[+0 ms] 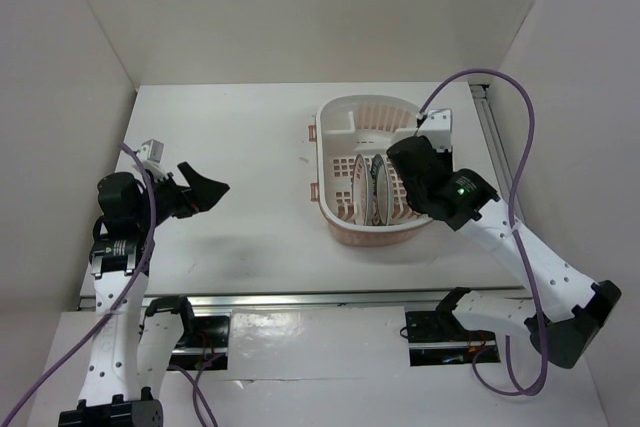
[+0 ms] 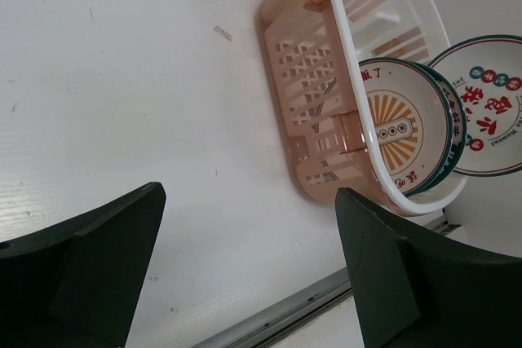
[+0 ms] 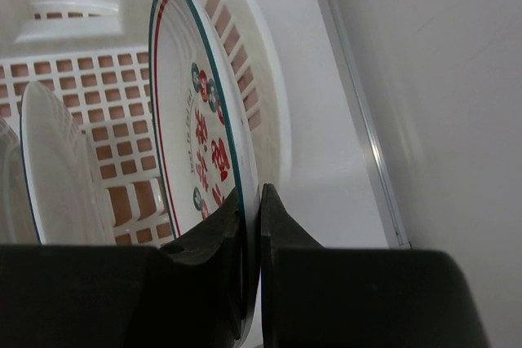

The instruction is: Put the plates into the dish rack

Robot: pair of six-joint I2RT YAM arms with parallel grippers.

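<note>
The pink and white dish rack (image 1: 345,112) stands at the back right of the table. My right gripper (image 1: 396,173) is over it, shut on the rim of the plate with red marks (image 3: 189,112), which it holds upright on edge above the rack (image 3: 114,79). The gripper (image 3: 259,201) pinches the plate's near rim. The orange sunburst plate (image 2: 398,126) stands on edge further left in the rack (image 2: 310,79), with the dark blue rimmed plate (image 2: 453,124) close behind it. My left gripper (image 1: 207,190) is open and empty above the bare table, left of the rack.
The rack's right side lies close to a metal rail (image 3: 363,120) and the right wall. White walls enclose the table on three sides. A metal strip (image 2: 277,319) runs along the near table edge. A purple cable (image 1: 520,117) loops over the right arm.
</note>
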